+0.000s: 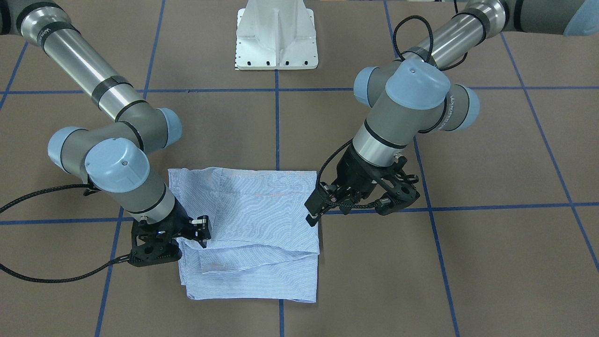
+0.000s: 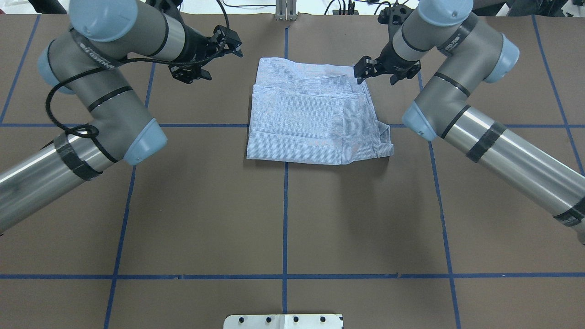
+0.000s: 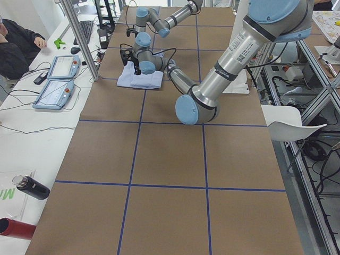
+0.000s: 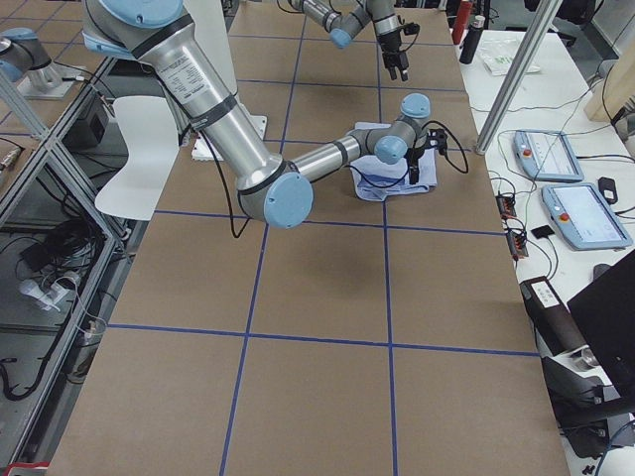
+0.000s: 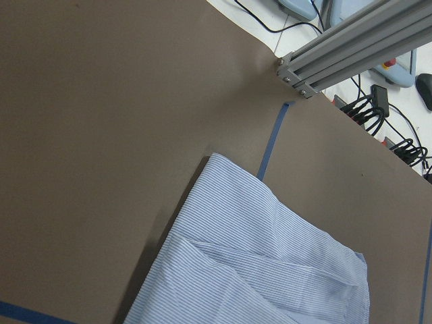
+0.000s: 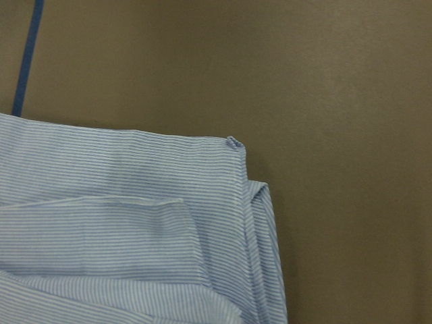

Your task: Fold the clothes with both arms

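The left end effector hangs above the bare brown surface, just off the shirt's left edge. Its jaws appear spread wide and hold nothing. Its wrist view shows cloth and surface below, so it sits clear of the cloth, probably to leave the fold undisturbed.

Between the arms, the shirt lies at the far middle of the surface, across the central blue tape line, folded into a rough rectangle. It is light blue with fine white stripes, layered in flat overlapping panels, and a loose flap pokes out at its near right corner.

The right end effector hovers over the shirt's far right corner, jaws likewise seeming wide and gripping no cloth. I judge it is placed there to tidy or take that corner.
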